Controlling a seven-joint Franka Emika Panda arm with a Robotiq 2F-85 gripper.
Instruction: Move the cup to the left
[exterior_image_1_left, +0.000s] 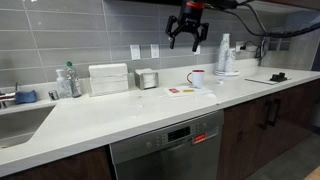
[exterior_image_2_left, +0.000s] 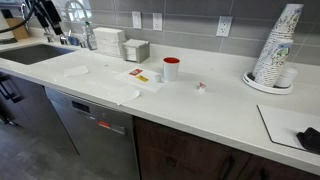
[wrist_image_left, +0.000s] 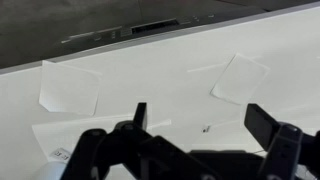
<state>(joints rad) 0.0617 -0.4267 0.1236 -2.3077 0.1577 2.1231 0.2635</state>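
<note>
In an exterior view the pincer (exterior_image_1_left: 186, 42) hangs high above the desk (exterior_image_1_left: 100, 115), fingers spread and holding nothing. The cup (exterior_image_1_left: 197, 77) stands on the desk below it, slightly to one side.

In an exterior view the cup (exterior_image_2_left: 171, 68) stands mid-desk (exterior_image_2_left: 200, 110), well apart from the stacked paper cups (exterior_image_2_left: 277, 45).

In the wrist view the spread pincer (wrist_image_left: 200, 128) looks down on the white desk (wrist_image_left: 150, 70) and two paper squares (wrist_image_left: 70, 88).

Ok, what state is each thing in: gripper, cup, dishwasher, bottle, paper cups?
Gripper: open, empty, above the counter.
Cup: upright on the counter, not held.
Dishwasher: door shut.
Bottle: upright beside the sink.
Paper cups: stacked on the counter.
</note>
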